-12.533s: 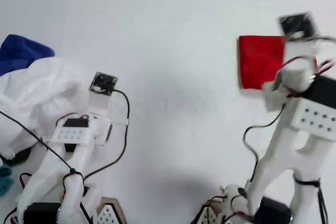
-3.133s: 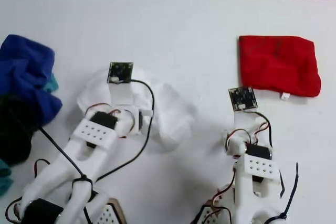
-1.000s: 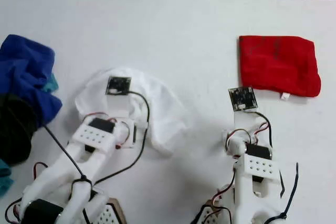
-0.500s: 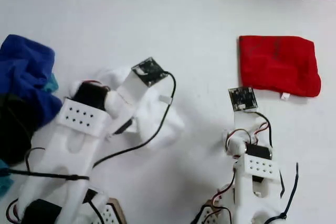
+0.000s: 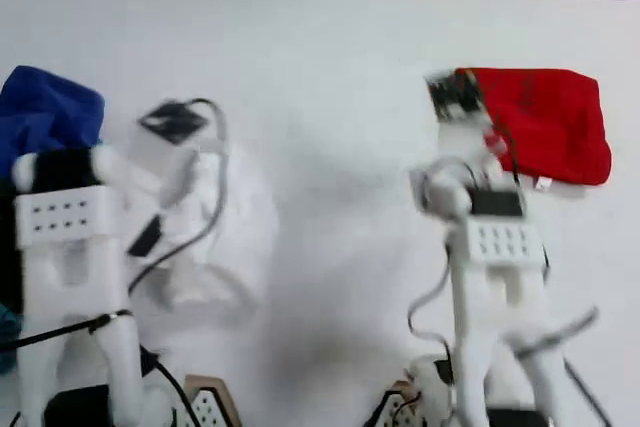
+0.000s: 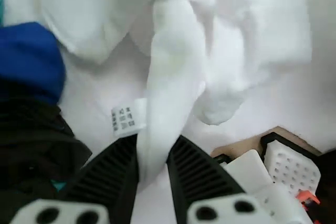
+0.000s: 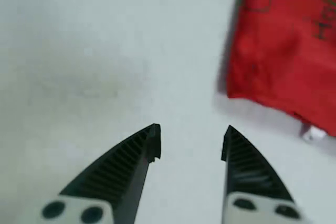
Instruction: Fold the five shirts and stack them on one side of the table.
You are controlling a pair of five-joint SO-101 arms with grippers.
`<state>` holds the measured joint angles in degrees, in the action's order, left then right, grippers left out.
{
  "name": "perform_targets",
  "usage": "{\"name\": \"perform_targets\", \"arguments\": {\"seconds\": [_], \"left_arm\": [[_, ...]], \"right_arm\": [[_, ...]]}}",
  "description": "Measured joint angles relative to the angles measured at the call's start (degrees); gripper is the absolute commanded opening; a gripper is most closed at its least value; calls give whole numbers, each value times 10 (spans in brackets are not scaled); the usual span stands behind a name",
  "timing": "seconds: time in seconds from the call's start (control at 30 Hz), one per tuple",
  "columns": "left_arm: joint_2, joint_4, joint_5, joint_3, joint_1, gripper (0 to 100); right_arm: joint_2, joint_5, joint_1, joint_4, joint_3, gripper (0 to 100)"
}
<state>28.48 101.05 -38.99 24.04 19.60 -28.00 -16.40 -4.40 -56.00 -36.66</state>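
**A:** How did the white shirt (image 6: 173, 51) look, and where was it?

**B:** It was crumpled and unfolded, soft white on the white table (image 5: 340, 47), toward the left near corner. One part was drawn into a long rolled strip. A small printed label (image 6: 127, 118) hung beside that strip.

**A:** Was anything holding it?

**B:** Yes. The left gripper (image 6: 154, 142) had its jaws pinched narrowly on the end of the strip. The strip's long axis ran straight out from the jaws into the bunched body of the shirt.

**A:** What lay near it?

**B:** A blue shirt (image 5: 45, 112) sat heaped at the table's left edge, just beside the white one. A black shirt (image 6: 31, 145) was bunched next to the blue.

**A:** And the red shirt (image 5: 545, 127)?

**B:** It was folded into a flat rectangle toward the far right corner, its long side parallel to the far edge. A small white tag (image 5: 543, 184) poked from its near edge.

**A:** The other arm?

**B:** The right gripper (image 7: 191, 128) had its jaws spread wide over bare table, just beside the red shirt.
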Motion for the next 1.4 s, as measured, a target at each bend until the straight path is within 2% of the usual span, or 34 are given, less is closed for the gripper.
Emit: {"name": "perform_targets", "arguments": {"seconds": [0.27,0.5,0.7,0.9,1.27,1.4], "left_arm": [[0,1,-55,0,153,25],[0,1,-127,0,269,25],[0,1,-134,0,279,25],[0,1,-134,0,291,25],[0,1,-134,0,319,25],[0,1,-134,0,319,25]], "right_arm": [[303,9,-162,-118,357,191],[500,56,-279,-255,620,193],[630,59,-372,-353,811,199],[711,51,-420,-411,941,312],[725,50,-499,-425,994,318],[760,22,-526,-425,1000,318]]}}
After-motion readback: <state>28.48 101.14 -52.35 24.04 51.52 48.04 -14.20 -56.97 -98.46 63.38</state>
